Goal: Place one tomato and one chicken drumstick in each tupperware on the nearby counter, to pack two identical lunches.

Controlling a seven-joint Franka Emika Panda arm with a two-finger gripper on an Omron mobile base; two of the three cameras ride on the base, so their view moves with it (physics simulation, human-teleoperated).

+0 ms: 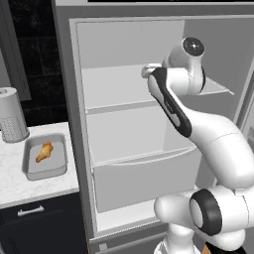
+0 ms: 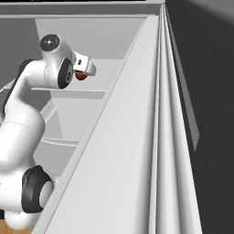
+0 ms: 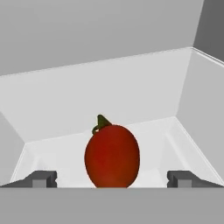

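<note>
The tupperware (image 1: 45,157) lies at the left on the white marbled worktop (image 1: 15,183), beside a grey cylinder (image 1: 11,115), and one chicken drumstick (image 1: 43,152) is inside it. To the right, the fridge (image 1: 134,124) is open. On its upper shelf (image 3: 65,144) a red tomato (image 3: 112,155) stands between the spread fingers of the hand (image 3: 112,179), which do not touch it.
</note>
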